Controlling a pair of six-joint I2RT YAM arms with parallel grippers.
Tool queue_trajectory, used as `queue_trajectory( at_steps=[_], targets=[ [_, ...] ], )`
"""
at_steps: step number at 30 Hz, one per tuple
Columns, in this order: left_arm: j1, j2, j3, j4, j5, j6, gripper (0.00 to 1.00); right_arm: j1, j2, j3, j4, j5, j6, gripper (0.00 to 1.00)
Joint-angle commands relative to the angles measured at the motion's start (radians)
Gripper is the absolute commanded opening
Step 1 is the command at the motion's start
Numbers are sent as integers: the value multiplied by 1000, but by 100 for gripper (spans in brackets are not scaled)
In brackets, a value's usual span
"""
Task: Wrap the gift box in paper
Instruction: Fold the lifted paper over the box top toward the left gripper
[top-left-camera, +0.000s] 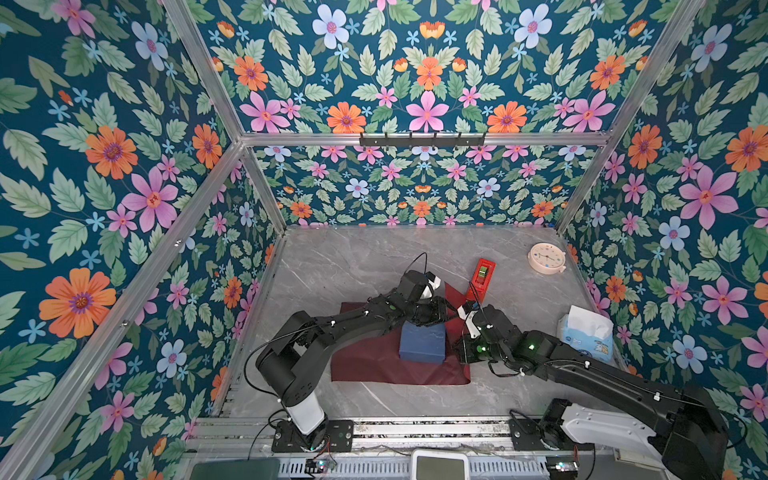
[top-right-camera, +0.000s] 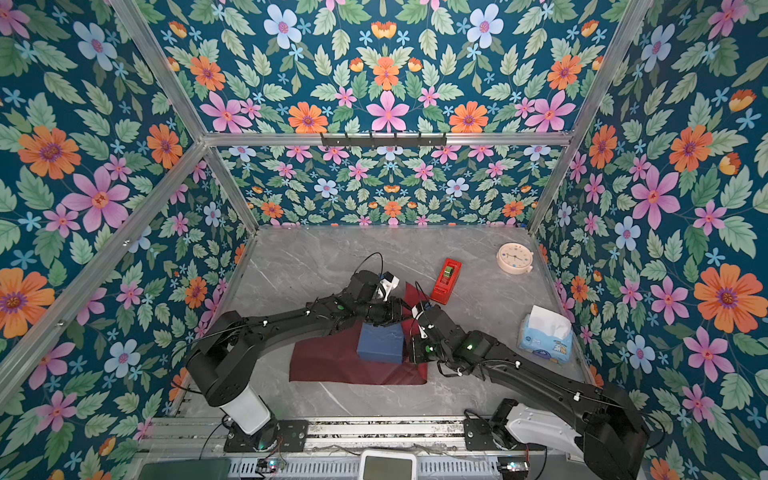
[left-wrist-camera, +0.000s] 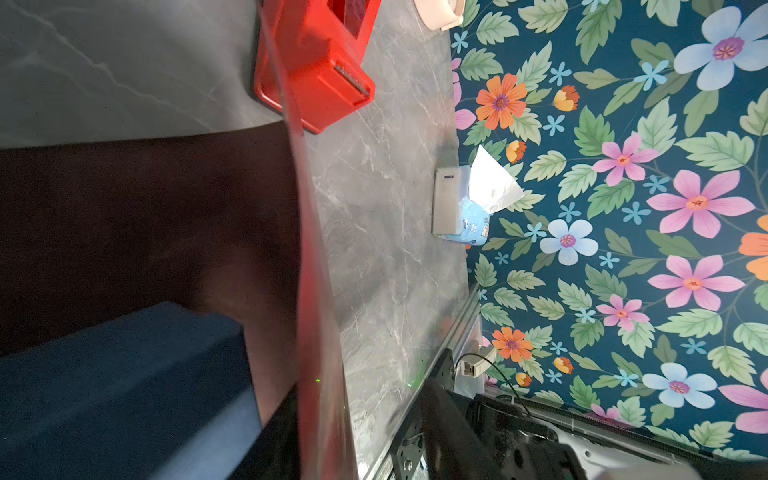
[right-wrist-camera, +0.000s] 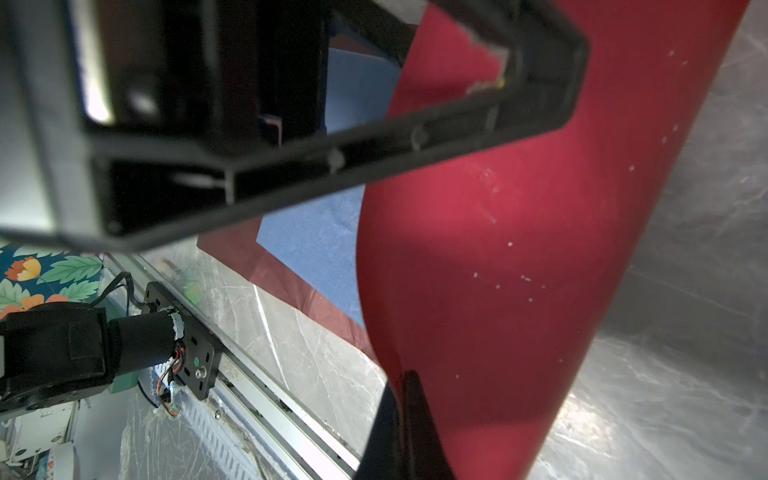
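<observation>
Maroon paper (top-left-camera: 374, 361) stands pinched in our right gripper (right-wrist-camera: 405, 399), the gift box (top-left-camera: 422, 343) lying just past those fingers toward our left gripper (top-left-camera: 434, 312), whose fingers are partly open, though whether they are moving we cannot tell.

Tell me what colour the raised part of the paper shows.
Bright red; the paper shows it best in the right wrist view.

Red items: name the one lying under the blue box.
The paper, the thin maroon sheet beneath the gift box; the tape dispenser stands farther back, off the box.
</observation>
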Motion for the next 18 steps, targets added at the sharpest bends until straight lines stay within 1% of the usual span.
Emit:
queue_trajectory(
  at_steps=[1,6,8,9,11,13,14,16,18],
  targets=[
    [0,2,10,-58,-26,54,36,3,14,4,39,-8,10,4],
    [-1,9,21,-88,-32,81,19,5,30,12,52,-7,13,5],
    [0,7,23,-94,-29,89,10,4,37,17,52,-7,10,8],
    [3,5,25,-96,-27,93,7,5,39,21,52,-9,8,13],
    [8,-4,29,-102,-24,109,0,5,41,31,42,-22,-2,34],
    [20,-16,25,-106,-13,126,0,5,32,56,-2,-43,-29,55],
    [27,-24,16,-100,-4,131,0,4,24,70,-36,-59,-47,63],
    [44,-41,-5,-83,15,137,0,1,-1,96,-96,-78,-91,71],
    [60,-60,-28,-67,39,151,0,-20,-25,108,-125,-130,-119,77]
  ],
)
